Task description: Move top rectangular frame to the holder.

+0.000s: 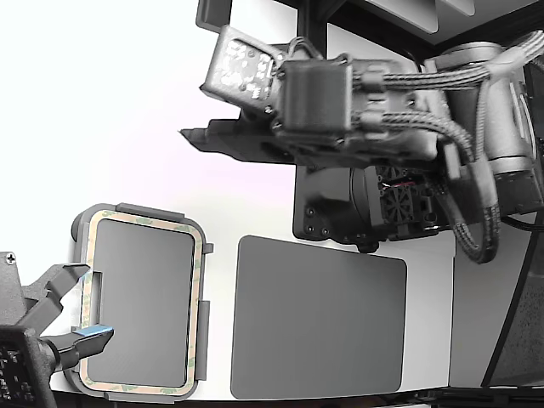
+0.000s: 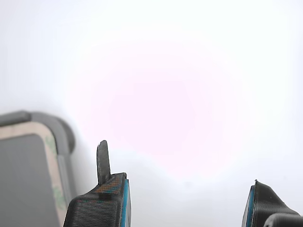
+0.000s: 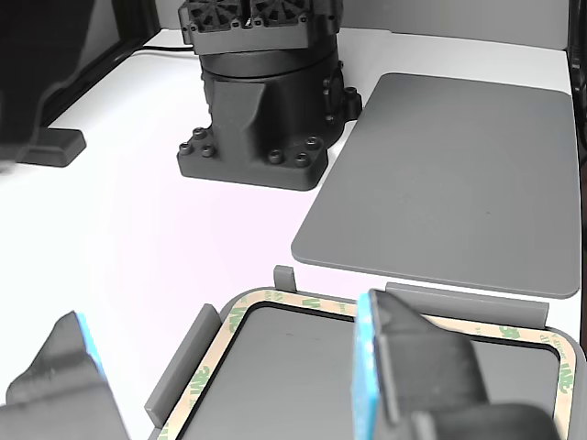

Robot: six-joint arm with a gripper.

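Gripper [image 2: 187, 203] jaws stand wide apart, nothing between the blue-lined fingers [image 2: 124, 201], only bare white table [image 2: 189, 94] below. The top rectangular frame [image 1: 195, 280] lies flat, seated inside the holder [image 1: 149, 211], at the exterior view's lower left. A dark grey mat [image 1: 319, 319] lies just beside the holder, not touching. The black arm base [image 3: 261, 119] stands beyond the mat's corner.

White table [image 1: 127, 102] carried light grey holder [image 1: 127, 209] at exterior view's left, dark grey mat [image 1: 319, 319] just beside it, black arm base [image 3: 261, 119] behind mat.
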